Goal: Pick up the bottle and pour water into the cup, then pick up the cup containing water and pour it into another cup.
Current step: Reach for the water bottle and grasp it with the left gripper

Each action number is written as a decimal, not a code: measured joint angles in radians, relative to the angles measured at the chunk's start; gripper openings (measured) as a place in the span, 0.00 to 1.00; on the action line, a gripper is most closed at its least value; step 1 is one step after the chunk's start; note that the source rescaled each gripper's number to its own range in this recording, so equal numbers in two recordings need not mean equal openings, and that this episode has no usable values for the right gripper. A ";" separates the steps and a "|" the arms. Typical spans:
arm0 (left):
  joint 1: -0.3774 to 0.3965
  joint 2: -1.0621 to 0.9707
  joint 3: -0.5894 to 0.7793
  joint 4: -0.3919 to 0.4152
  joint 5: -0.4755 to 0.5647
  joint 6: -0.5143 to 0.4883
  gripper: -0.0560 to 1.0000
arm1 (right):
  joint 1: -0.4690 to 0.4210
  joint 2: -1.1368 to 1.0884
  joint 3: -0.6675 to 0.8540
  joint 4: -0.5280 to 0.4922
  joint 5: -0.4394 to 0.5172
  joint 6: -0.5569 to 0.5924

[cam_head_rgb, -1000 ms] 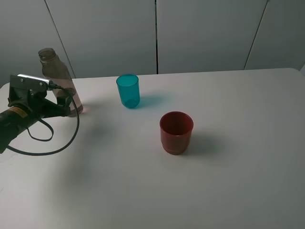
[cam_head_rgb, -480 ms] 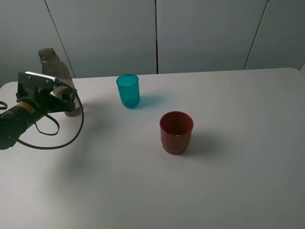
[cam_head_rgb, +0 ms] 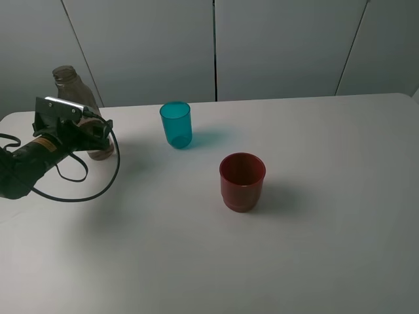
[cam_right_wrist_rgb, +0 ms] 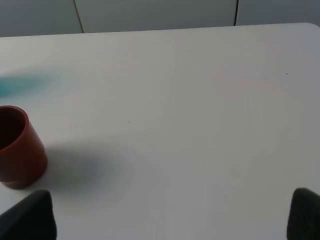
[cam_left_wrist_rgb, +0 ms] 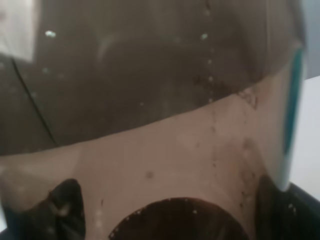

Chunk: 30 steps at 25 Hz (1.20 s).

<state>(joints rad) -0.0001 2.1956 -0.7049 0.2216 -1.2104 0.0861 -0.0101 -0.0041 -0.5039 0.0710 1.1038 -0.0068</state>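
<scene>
Left tool: the left tool (cam_head_rgb: pixel 97 134) stands wide open low on the bottle (cam_head_rgb: pixel 67 82), which sits between its jaws. One dark fingertip (cam_left_wrist_rgb: pixel 65 207) shows at each side of the bottle's wall in the left wrist view. Whether the pads already press on the plastic I cannot tell, so no grip is certain yet.
Right tool: the right tool (cam_right_wrist_rgb: pixel 167 220) is spread wide and holds nothing, with only bare table (cam_head_rgb: pixel 327 229) under it. It is out of the high view.
Bottle: upright and uncapped, at about 10 o'clock on the table, with its long axis vertical.
Key relation: the bottle lies straight ahead of the left tool and inside its span, so closing looks like the next need. The left arm is the nearer one.
Teal cup: the teal cup (cam_head_rgb: pixel 176 124) stands upright at 3 o'clock from the bottle, well apart.
Red cup: the red cup (cam_head_rgb: pixel 242 181) stands upright at about 5 o'clock from the teal cup, apart from it.
Count: one bottle, two cups, two tools.
</scene>
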 joint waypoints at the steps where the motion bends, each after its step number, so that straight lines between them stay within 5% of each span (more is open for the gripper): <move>1: 0.000 0.000 0.000 0.000 0.000 0.000 0.95 | 0.000 0.000 0.000 0.000 0.000 0.000; 30: 0.000 0.021 -0.019 0.037 -0.002 0.041 0.93 | 0.000 0.000 0.000 0.000 0.000 0.007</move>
<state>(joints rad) -0.0001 2.2168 -0.7240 0.2582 -1.2120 0.1266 -0.0101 -0.0041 -0.5039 0.0710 1.1038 0.0000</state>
